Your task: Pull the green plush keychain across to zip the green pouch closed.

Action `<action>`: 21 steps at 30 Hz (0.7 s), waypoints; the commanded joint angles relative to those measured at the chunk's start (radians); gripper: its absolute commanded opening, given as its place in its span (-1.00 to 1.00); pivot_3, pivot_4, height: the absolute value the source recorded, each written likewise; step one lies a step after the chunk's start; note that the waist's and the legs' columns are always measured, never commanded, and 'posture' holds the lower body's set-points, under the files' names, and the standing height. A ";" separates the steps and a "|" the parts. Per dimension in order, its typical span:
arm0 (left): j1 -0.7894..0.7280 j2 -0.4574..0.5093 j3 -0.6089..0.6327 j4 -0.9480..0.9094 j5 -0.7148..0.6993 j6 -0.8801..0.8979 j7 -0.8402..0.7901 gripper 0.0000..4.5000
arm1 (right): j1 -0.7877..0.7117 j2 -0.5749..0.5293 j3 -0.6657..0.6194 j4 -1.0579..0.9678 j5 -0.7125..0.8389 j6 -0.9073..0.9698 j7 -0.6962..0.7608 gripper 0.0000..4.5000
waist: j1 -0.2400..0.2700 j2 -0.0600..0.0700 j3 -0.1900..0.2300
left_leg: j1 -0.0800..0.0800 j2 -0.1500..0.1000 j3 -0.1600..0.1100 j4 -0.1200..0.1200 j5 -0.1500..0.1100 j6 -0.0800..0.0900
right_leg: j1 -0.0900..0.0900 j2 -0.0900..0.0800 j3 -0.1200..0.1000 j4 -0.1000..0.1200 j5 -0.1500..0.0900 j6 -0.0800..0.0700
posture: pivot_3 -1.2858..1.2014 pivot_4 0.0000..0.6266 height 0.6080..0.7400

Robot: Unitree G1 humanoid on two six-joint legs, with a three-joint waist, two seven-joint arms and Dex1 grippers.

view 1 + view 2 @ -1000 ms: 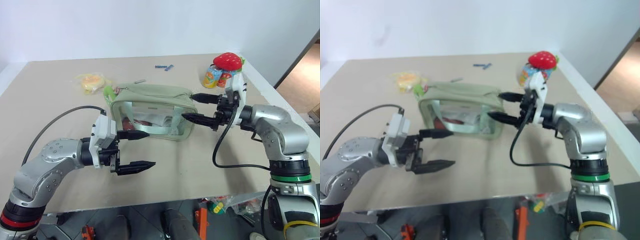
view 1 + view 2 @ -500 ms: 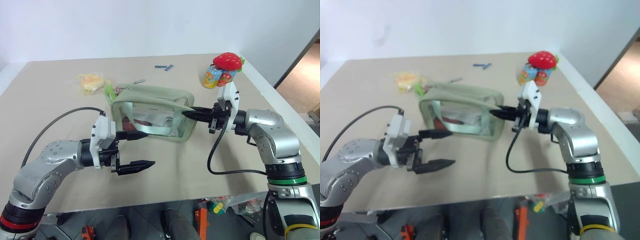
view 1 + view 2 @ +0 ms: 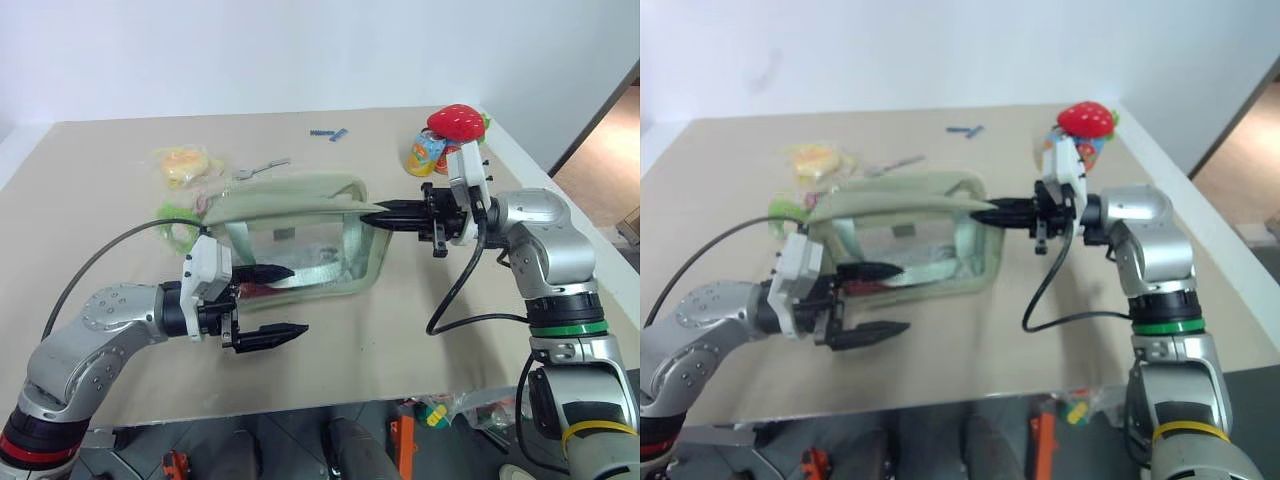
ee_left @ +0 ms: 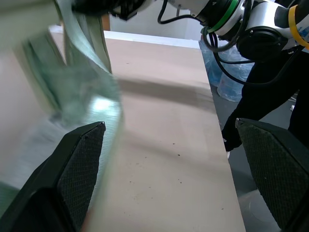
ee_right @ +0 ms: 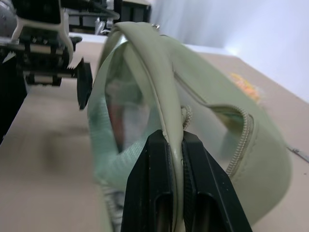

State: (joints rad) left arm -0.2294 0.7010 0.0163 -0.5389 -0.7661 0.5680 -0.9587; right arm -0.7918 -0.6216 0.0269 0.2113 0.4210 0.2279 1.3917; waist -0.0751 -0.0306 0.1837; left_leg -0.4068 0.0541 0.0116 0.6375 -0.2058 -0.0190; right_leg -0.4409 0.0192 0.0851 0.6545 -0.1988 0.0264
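Beige desk [image 3: 400,330] under a white wall: pouch pinned at one end, zipper still gaping.

Right end effector [image 3: 378,212] is clenched on the right end seam of the large pale sage-green fabric pouch [image 3: 300,240] with its clear window, at mid-desk. Left end effector [image 3: 285,300] hangs released at the pouch's near left. Small lime-green fuzzy plush keychain [image 3: 175,215] lies at the far left end, ungrasped; judging by that, the whole pull remains.
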 commanded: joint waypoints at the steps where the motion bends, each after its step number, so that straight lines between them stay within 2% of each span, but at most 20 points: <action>1: 0.006 0.010 0.019 -0.038 -0.003 -0.009 0.005 1.00 | -0.020 0.005 -0.017 0.000 0.001 -0.057 0.005 -1.00 | 0.000 0.000 0.000 | 0.000 0.000 0.000 0.000 0.000 0.000 | 0.000 0.000 0.000 0.000 0.000 0.000 | 0.03 -0.52 1.00; 11: 0.015 0.016 0.019 -0.043 -0.003 -0.008 0.010 1.00 | -0.073 -0.001 -0.052 -0.019 0.027 -0.041 -0.042 -1.00 | 0.000 0.000 0.000 | 0.000 0.000 0.000 0.000 0.000 0.000 | 0.000 0.000 0.000 0.000 0.000 0.000 | 0.03 -0.52 1.00; 21: 0.003 -0.008 0.022 -0.004 0.016 -0.029 0.025 1.00 | 0.007 -0.005 -0.037 -0.026 -0.004 -0.086 -0.059 -1.00 | 0.001 0.000 0.000 | 0.000 0.000 0.000 0.000 0.000 0.000 | 0.000 0.000 0.000 0.000 0.000 0.000 | 0.03 -0.52 1.00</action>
State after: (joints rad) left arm -0.2144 0.6932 0.0167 -0.5373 -0.7600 0.5647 -0.9425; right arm -0.7772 -0.6181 0.0184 0.2188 0.4078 0.1730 1.3395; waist -0.0743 -0.0306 0.1837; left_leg -0.4067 0.0540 0.0116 0.6376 -0.2058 -0.0190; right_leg -0.4410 0.0191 0.0851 0.6548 -0.1985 0.0266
